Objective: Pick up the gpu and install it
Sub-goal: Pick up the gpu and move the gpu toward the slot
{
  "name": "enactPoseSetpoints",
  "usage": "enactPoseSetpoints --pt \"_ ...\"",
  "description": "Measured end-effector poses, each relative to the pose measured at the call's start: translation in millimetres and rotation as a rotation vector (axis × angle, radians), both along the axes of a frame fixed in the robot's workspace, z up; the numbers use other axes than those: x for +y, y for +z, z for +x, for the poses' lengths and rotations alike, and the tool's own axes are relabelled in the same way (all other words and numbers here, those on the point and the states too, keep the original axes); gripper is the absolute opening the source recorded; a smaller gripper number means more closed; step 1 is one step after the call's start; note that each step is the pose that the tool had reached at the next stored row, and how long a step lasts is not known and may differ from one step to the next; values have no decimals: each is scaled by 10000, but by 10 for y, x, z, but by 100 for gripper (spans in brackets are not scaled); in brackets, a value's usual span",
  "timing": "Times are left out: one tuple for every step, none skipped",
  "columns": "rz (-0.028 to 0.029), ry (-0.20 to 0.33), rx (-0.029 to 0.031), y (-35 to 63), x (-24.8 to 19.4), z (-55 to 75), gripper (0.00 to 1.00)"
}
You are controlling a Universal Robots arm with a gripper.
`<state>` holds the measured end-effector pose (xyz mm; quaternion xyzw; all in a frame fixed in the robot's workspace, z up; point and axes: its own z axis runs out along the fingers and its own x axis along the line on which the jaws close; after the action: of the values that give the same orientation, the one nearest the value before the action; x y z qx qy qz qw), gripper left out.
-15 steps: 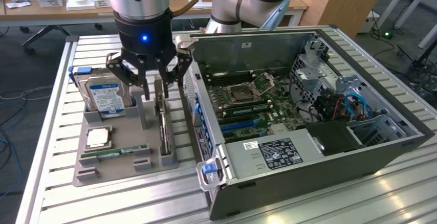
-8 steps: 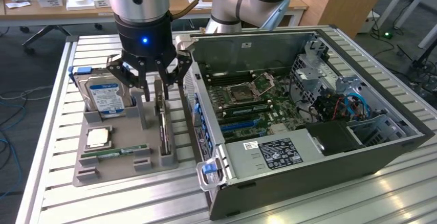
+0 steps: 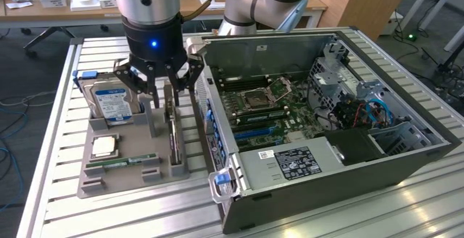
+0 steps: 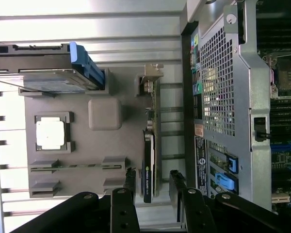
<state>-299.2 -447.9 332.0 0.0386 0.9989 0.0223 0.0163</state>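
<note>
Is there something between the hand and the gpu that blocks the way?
Nothing visible does. The open hand is right above the gpu, which stands on edge in the gray tray, with its fingers on either side and bare gaps between.

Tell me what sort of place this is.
Probably a robotics lab: a robot arm hangs over a slatted metal table holding an open computer case and a parts tray, with desks behind.

The gpu (image 3: 173, 135) is standing on its long edge in the grey tray (image 3: 108, 183), showing a dark cover, green board and silvery end bracket.
</note>
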Motion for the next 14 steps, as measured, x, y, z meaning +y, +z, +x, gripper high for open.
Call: enactPoseSetpoints --pt "-2 0 2 -6 0 0 42" --pt "-2 0 2 -13 0 0 42" --pt "-2 0 2 -20 0 0 42" --pt "-2 0 2 -28 0 0 42" --pt "-2 0 3 -36 0 0 42" --pt "-2 0 3 -44 0 0 42" --pt "-3 0 3 -53 0 0 42" --pt "-2 0 3 -61 0 0 42" --pt "-2 0 2 -70 0 0 42" --pt "-2 1 2 -79 0 0 42" --pt "-2 0 2 -87 0 0 42" --pt "-2 0 3 -96 0 0 42" --pt "-2 0 3 -106 0 0 42" --pt "-2 0 2 -115 0 0 42"
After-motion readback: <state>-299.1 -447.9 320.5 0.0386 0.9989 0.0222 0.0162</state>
